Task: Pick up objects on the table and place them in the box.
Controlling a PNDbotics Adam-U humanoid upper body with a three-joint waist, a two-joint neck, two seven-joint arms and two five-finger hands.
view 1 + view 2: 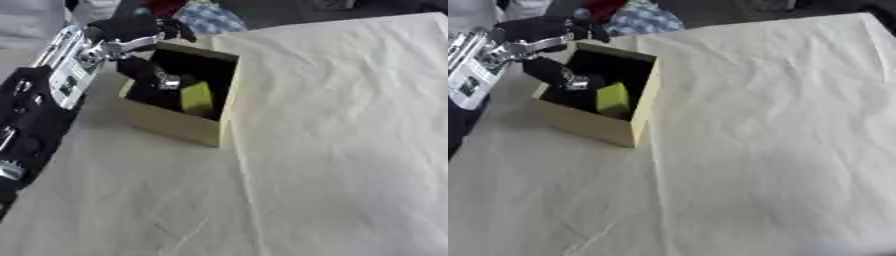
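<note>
Bench: a cream cloth with soft creases covers the bench and fills nearly all of both views.
Background: along the far edge, dark floor and bits of red and blue-patterned fabric; too blurred to name.
Count: one box, one yellow-green block, one robot hand in view.
Box: an open tan cardboard box with a dark inside stands on the bench at the upper left, turned askew to the bench edge.
Block: the yellow-green block is inside the box, near its front wall, standing upright with its long axis running up and down.
Left robot hand: the left robot hand comes in from the left on a black and silver arm and hangs over the box's far left corner, dark fingers reaching down into the box beside the block. The fingers are spread.
Small part: something silver glints inside the box, left of the block.
</note>
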